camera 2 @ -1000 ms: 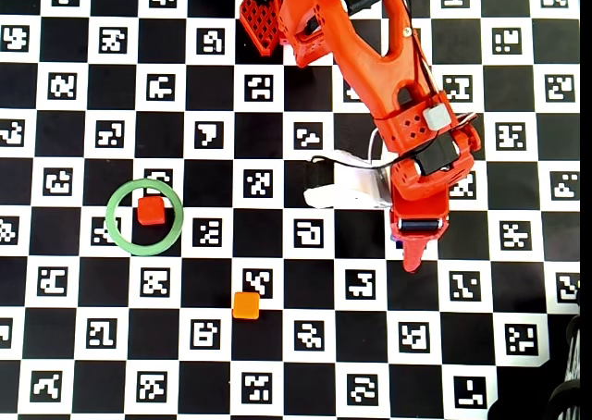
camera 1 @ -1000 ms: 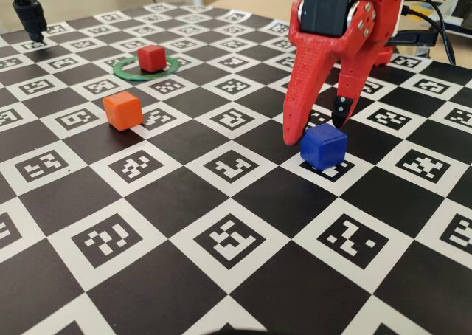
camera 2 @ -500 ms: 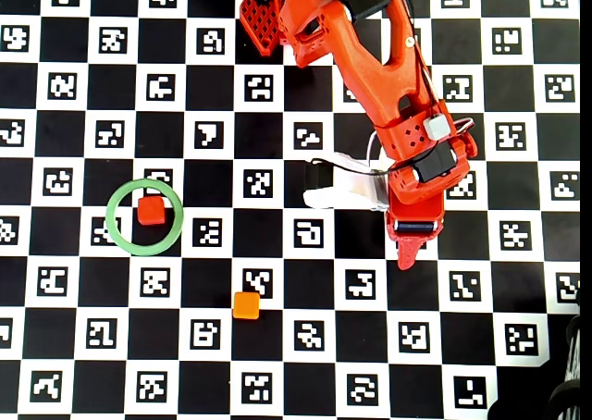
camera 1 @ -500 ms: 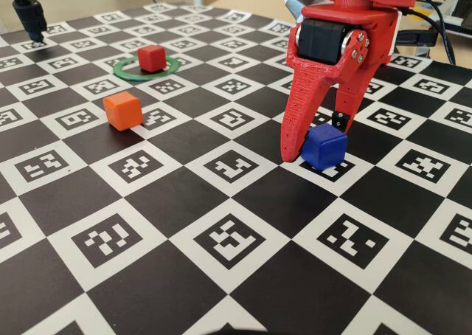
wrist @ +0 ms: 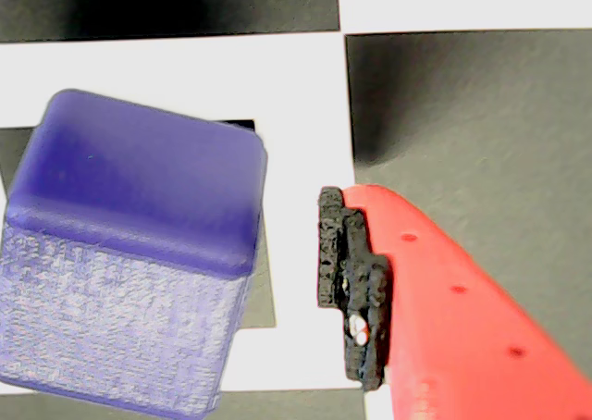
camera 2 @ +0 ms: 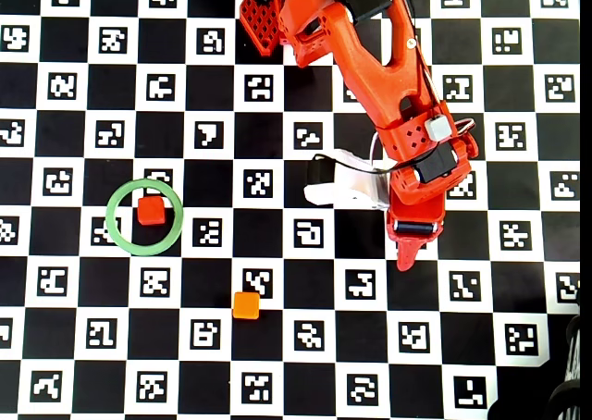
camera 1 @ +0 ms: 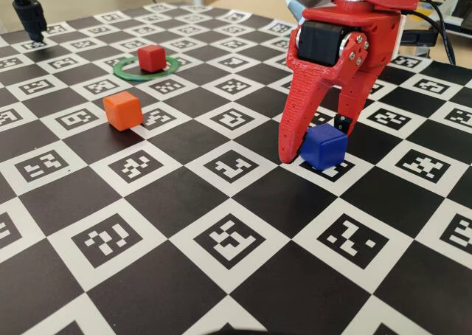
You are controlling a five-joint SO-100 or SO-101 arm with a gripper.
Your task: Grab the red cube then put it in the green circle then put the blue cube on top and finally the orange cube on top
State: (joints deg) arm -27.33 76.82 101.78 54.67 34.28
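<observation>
**Gripper lower, around blue cube**

We see the gripper [camera 1: 315, 139] has dropped since a second ago; its spread fingers now flank the blue cube [camera 1: 323, 146], not yet clamped. Green circle [camera 1: 146, 68] holds the red cube [camera 1: 151, 57]. Orange cube [camera 1: 122, 111] sits apart on the board.

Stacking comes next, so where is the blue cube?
In the fixed view, the blue cube sits right of centre on the board, between the open gripper fingers.

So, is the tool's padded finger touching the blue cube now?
Apart. The wrist view shows a strip of white board between the black pad and the blue cube.
</observation>
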